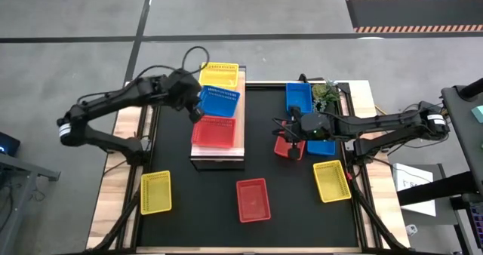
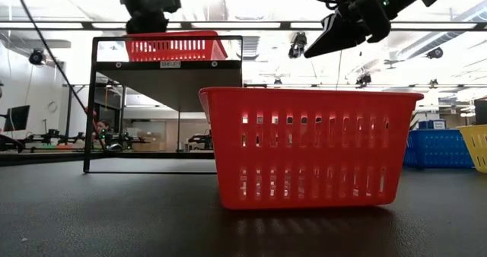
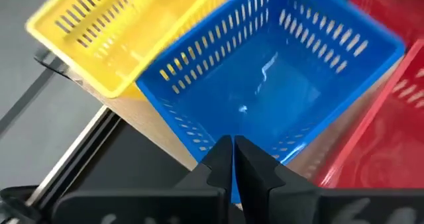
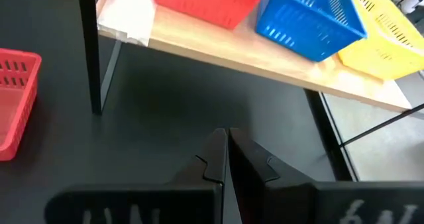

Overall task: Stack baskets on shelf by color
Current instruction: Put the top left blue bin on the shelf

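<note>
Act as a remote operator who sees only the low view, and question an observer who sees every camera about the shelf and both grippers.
Operator: I see one red basket on the shelf. Any others?
Observer: Yes, three in a row on the shelf: yellow basket, blue basket, red basket.
Operator: Where is the left gripper?
Observer: The left gripper is at the blue basket's wall, jaws shut on it.
Operator: And the right?
Observer: The right gripper hangs over bare black tabletop, jaws shut and empty.
</note>
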Robot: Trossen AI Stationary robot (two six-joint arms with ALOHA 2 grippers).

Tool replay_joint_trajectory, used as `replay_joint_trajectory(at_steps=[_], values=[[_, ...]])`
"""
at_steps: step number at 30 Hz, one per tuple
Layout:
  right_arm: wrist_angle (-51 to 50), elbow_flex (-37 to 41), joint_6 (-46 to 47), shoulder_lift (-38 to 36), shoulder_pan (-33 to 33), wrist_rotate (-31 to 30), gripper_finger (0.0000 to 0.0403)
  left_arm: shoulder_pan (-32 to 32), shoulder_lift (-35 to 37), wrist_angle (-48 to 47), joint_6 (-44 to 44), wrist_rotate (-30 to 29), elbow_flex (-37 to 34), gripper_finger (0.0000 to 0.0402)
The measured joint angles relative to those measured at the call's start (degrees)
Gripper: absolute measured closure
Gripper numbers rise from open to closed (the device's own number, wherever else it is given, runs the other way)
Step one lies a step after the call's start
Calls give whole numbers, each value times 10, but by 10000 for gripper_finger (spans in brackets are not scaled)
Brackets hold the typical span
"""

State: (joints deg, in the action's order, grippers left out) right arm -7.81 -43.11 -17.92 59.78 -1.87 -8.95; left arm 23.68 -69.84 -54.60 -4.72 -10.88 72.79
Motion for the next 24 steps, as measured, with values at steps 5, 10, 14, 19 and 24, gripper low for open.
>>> replay_joint_trajectory(at_steps=[5,10,14,19,24], values=[[-1,12,13,0,0,0,394,0,-58,-56,24,4,48,401],[-1,18,19,0,0,0,394,0,-87,-98,40,4,63,401],[0,19,24,0,0,0,394,0,-100,-129,36,4,69,401],[0,19,30,0,0,0,394,0,-100,-129,35,31,69,401],[0,19,30,0,0,0,394,-1,-100,-127,35,33,86,401]])
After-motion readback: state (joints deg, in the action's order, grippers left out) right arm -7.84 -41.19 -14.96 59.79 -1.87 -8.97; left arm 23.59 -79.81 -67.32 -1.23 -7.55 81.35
